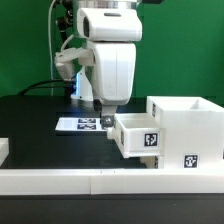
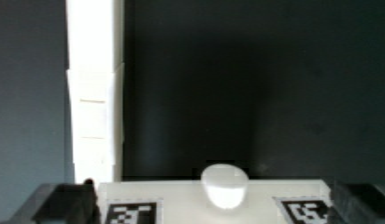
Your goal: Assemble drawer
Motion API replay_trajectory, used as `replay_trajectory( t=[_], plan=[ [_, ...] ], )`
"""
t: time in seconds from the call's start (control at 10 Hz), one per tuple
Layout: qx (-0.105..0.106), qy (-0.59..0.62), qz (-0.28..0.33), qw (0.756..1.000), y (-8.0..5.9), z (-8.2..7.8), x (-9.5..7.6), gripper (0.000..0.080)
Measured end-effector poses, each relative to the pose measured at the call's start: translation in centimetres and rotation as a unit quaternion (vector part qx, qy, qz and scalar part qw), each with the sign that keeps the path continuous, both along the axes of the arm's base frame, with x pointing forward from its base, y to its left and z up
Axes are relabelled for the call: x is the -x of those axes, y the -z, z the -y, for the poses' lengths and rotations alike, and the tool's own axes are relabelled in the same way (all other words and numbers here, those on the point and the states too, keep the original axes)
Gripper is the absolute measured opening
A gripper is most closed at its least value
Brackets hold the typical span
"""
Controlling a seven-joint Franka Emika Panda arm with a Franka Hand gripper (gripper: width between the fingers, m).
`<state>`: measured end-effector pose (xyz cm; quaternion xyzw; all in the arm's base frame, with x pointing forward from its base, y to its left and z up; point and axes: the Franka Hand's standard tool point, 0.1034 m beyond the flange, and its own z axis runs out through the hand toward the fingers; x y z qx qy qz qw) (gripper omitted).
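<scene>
Surface: a black table top (image 1: 40, 115), matt and dark, with little on its open stretch.
Border: low white border rails (image 1: 60, 180) run along the near edge of the table in the exterior view; in the wrist view a white rail (image 2: 95, 90) stands as a long pale strip against the black.
Room: a flat green backdrop (image 1: 25, 45) fills the space behind the arm; dark cables hang near the arm's base.
Marker board: the marker board (image 1: 80, 125) lies flat on the table, at about 9 o'clock from the gripper in the exterior view.
Labels: black-and-white square tags only; one on the tray front (image 1: 151, 140), one low on the shell front (image 1: 190, 159), two at the edge of the wrist view (image 2: 132, 213). No brand name or readable writing shows.
Arm: the white Panda arm (image 1: 108, 60) hangs down over the middle of the table.
Gripper: the gripper (image 1: 106, 120) sits just beside the tray's edge; its dark fingers (image 2: 64, 200) frame the wrist view, and they are open.
Drawer shell: the white cubic shell (image 1: 190, 125) stands at 3 o'clock from the gripper, open at the top.
Tray: one shallow tray (image 1: 135, 135) juts out of the shell toward the gripper, partly inserted.
Wrist detail: a rounded white knob (image 2: 226, 185) rises from the white surface between the tags.
</scene>
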<state>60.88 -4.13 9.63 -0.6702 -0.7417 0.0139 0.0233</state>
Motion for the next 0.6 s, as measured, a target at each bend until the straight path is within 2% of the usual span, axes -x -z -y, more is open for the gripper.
replay_trajectory(
  t=[0.1, 0.3, 0.4, 0.6],
  plan=[
    [-0.003, -0.003, 0.000, 1.000, 0.0, 0.1, 0.0, 0.0649],
    [-0.046, 0.006, -0.004, 0.999, 0.7, 1.1, 0.4, 0.0649],
    [-0.060, 0.006, -0.006, 0.998, 1.3, 1.2, 0.6, 0.0649],
    [-0.103, 0.012, -0.016, 0.994, 2.1, 1.5, 1.0, 0.0649]
  ],
)
